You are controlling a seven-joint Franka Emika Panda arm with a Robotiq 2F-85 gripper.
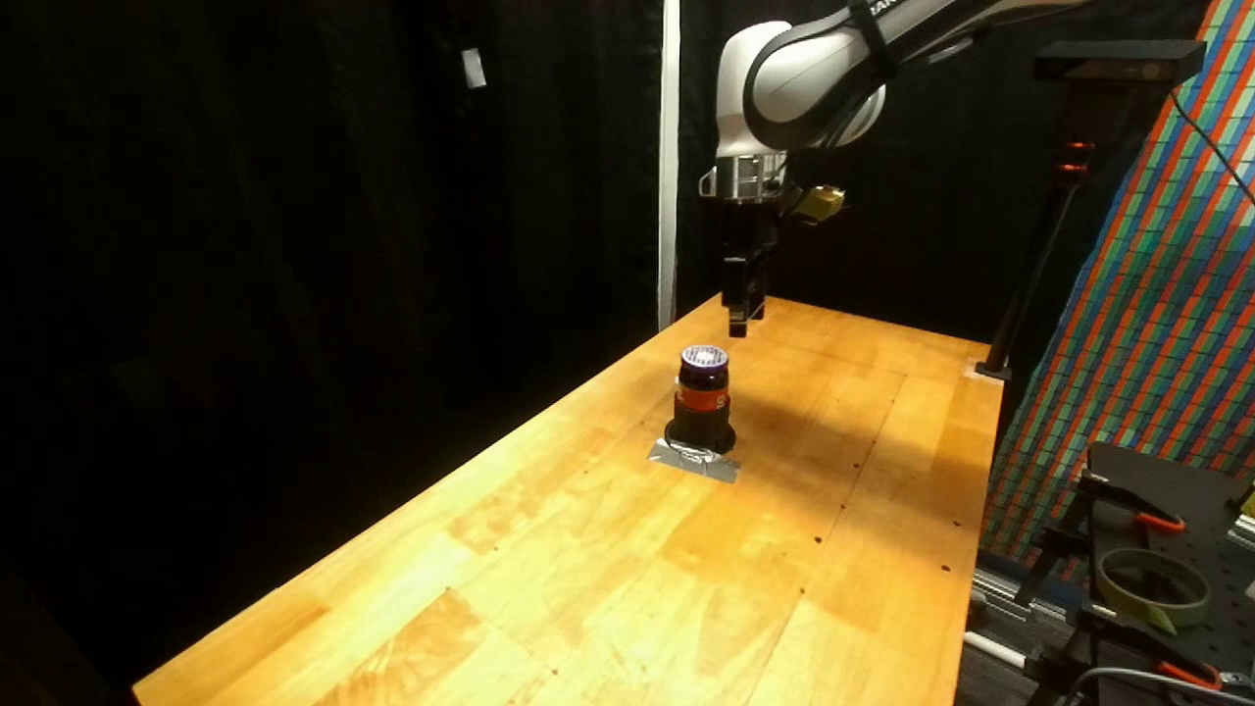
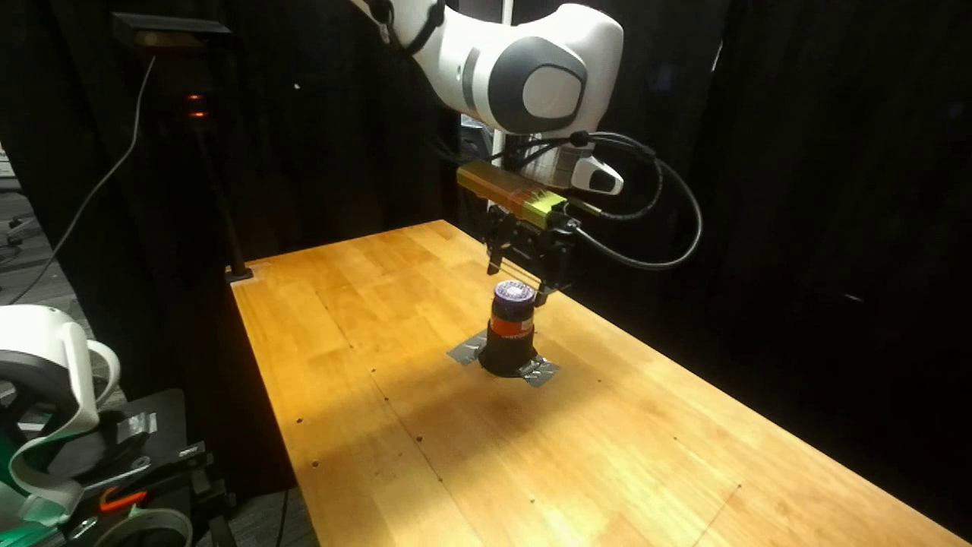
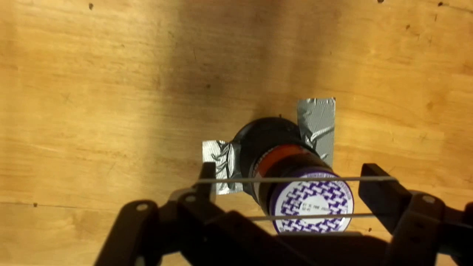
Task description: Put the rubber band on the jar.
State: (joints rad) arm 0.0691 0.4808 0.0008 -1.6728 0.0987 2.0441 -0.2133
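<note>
my gripper stands wide, the rubber band stretched from finger to finger, and the jar sits below, its lid partly hidden behind the gripper in the wrist view.

Cut-off capitals on the arm run off the top of an exterior view, an A and an N legible. Pale lettering on the label of the jar is too blurred to read, as is the small print on its lid.

1 jar, 1 rubber band
</note>
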